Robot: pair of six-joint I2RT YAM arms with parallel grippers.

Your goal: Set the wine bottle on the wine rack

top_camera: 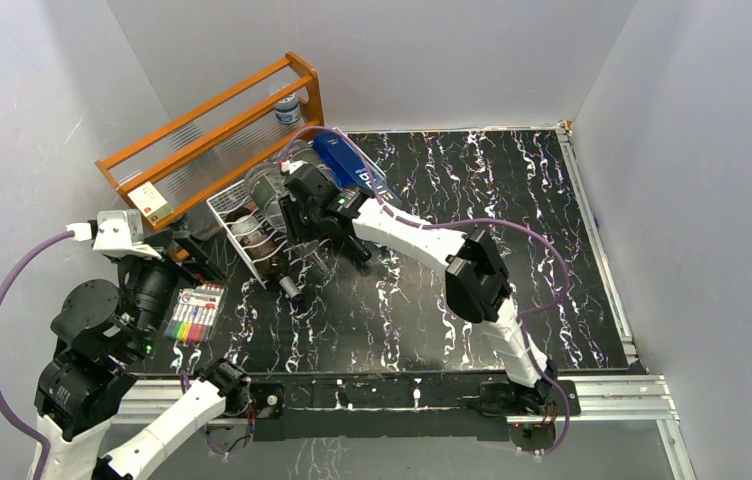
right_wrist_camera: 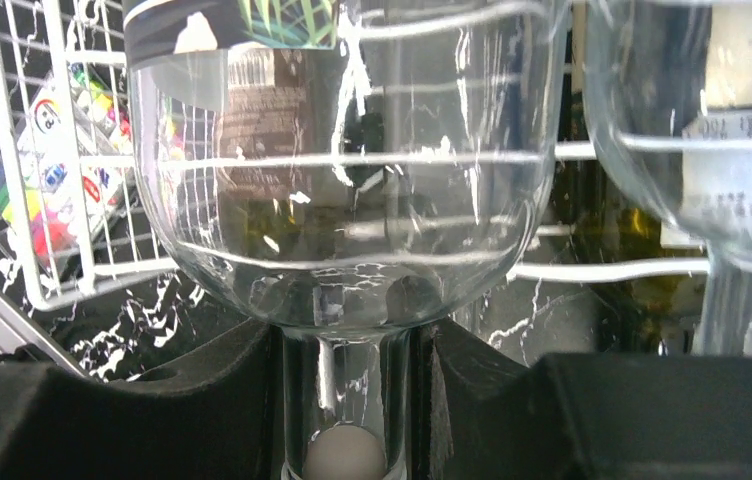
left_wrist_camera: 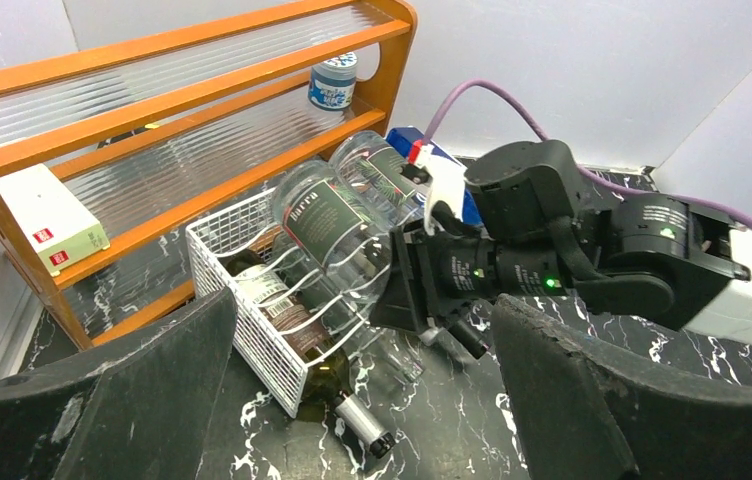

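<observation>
The white wire wine rack (top_camera: 235, 215) stands on the mat in front of the orange shelf. My right gripper (top_camera: 294, 218) is shut on the neck of a clear glass wine bottle (right_wrist_camera: 342, 200), whose body lies across the rack's upper wavy cradle (left_wrist_camera: 327, 215). In the right wrist view the neck sits between my fingers (right_wrist_camera: 452, 400). A second clear bottle (left_wrist_camera: 377, 165) lies beside it. A dark green bottle (left_wrist_camera: 357, 415) lies in the lower level, its neck sticking out. My left gripper (left_wrist_camera: 364, 305) is open and empty, high up to the left of the rack (left_wrist_camera: 242, 320).
The orange wooden shelf (top_camera: 212, 120) stands behind the rack, with a white box (left_wrist_camera: 47, 215) and a small jar (left_wrist_camera: 334, 82) on it. A blue box (top_camera: 347, 160) lies behind the right gripper. A pack of markers (top_camera: 195, 315) lies left of the mat's middle.
</observation>
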